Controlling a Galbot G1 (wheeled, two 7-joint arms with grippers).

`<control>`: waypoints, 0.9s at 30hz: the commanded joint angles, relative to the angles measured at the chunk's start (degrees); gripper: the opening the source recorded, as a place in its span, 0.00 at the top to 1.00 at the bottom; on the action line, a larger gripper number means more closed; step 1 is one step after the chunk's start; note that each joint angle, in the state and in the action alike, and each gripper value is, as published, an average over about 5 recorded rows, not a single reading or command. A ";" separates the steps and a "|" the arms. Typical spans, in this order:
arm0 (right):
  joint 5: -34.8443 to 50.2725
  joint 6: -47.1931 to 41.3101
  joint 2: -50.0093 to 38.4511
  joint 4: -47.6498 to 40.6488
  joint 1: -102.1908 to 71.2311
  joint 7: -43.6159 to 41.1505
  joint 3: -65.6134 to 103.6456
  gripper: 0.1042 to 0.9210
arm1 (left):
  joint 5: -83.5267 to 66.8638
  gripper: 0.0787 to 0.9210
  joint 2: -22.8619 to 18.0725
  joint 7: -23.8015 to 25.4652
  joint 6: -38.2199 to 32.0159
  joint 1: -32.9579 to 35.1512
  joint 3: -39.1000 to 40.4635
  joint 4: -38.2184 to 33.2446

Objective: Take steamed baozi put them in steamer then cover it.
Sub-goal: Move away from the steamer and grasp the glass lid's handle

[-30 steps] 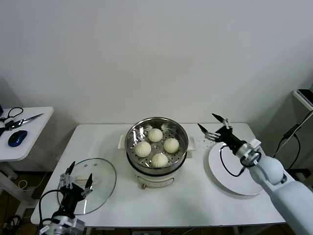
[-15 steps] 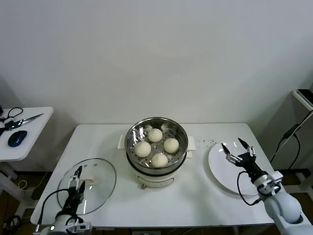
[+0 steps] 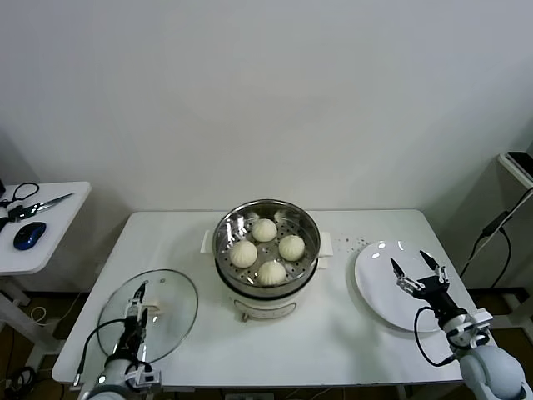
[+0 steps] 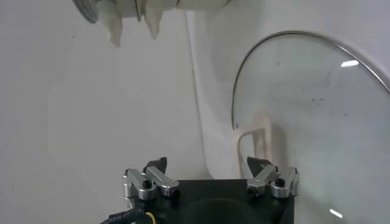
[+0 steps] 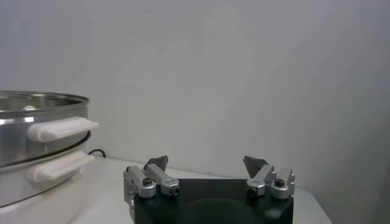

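Four buns (image 3: 266, 248) sit inside the steamer (image 3: 266, 250) in the middle of the table (image 3: 333, 333). The lid (image 3: 150, 314) lies flat on the table to the left, off the pot. The left gripper (image 3: 138, 302) hangs low over the lid with its fingers spread, holding nothing. The right gripper (image 3: 415, 270) hovers over the white plate (image 3: 375, 287), fingers wide apart and empty.

The left gripper (image 3: 136, 310) was seen low at about seven o'clock in the head view, its wrist nearly out of view at the lower edge, and its fingers (image 4: 155, 169) were spread wide with nothing between them. The right gripper (image 3: 417, 269) was positioned at about four o'clock, raised from the forearm toward twelve o'clock, with its fingers (image 5: 159, 165) likewise parted and empty.
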 commanded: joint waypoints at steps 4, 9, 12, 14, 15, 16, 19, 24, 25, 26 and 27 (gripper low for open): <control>-2.27 0.35 0.95 -1.28 -0.79 -0.26 1.35 0.12 | -0.16 0.12 -0.27 -4.30 0.34 -8.09 0.40 8.79; -3.27 0.62 1.30 -1.62 -0.57 -0.48 1.12 0.12 | -0.32 0.12 -0.91 -4.57 0.42 -10.11 0.66 11.29; -3.95 0.88 1.55 -1.72 -0.43 -0.64 1.05 0.12 | -1.36 0.12 -1.08 -5.25 0.32 -10.86 0.57 12.67; -4.27 1.03 1.71 -1.82 -0.34 -0.74 1.05 0.12 | -2.37 0.12 -1.02 -5.64 0.17 -11.03 0.53 12.93; -4.41 1.10 1.80 -1.91 -0.27 -0.80 1.06 0.12 | -2.75 0.12 -0.97 -5.68 -0.01 -11.01 0.52 12.94; -4.54 1.17 1.91 -2.04 -0.19 -0.85 1.07 0.12 | -3.00 0.12 -0.92 -5.69 -0.22 -10.92 0.50 12.95; -4.86 1.33 2.26 -2.39 0.11 -1.01 1.06 0.12 | -3.29 0.18 -0.87 -5.73 -0.80 -10.51 0.25 13.14; -5.46 1.47 2.59 -2.69 0.52 -1.09 0.84 0.12 | -4.39 0.35 -0.58 -5.74 -1.23 -9.72 -0.12 12.58; -5.56 1.51 2.63 -2.76 0.61 -1.11 0.78 0.12 | -4.76 0.38 -0.45 -5.71 -1.31 -9.56 -0.17 12.10; -5.64 1.54 2.65 -2.83 0.70 -1.13 0.74 0.12 | -5.12 0.42 -0.33 -5.68 -1.36 -9.40 -0.20 11.54; -5.70 1.56 2.67 -2.89 0.79 -1.16 0.70 0.12 | -5.52 0.45 -0.18 -5.65 -1.42 -9.20 -0.21 10.87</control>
